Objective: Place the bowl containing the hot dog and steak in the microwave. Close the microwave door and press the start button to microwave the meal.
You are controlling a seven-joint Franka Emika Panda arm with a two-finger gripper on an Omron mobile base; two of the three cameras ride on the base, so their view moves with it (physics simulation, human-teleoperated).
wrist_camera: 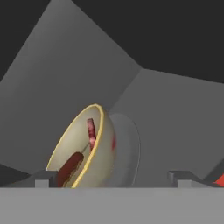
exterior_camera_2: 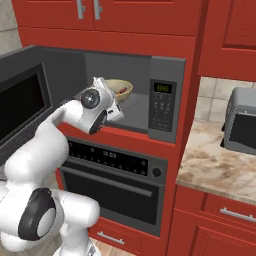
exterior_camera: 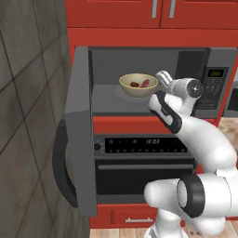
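1. we are looking at the microwave door standing swung wide to the far left of our gripper, its edge facing us and its dark handle bulging off the outer side.
2. we are seeing the bowl just to the left of the gripper, sitting inside the microwave on the round plate in the cavity. from the hand view the bowl appears tipped only because the hand is rolled; it is lying close in front of the fingertips, toward the left one.
3. we are finding the hot dog and the steak both in the bowl, side by side, the hot dog on the far-left side from the gripper.
4. we are holding the gripper with its jaws spread wide and nothing between them; the bowl is close by, and we cannot tell whether a finger is touching its rim.
5. we are judging the placing step as done, so the coming move turns on the door: it lies well to the left of the gripper, its long edge running upright, and the arm would need to back out of the cavity before it can get behind that panel.
6. we are noting the keypad just right of the gripper, with the start press to come after the door is closed.
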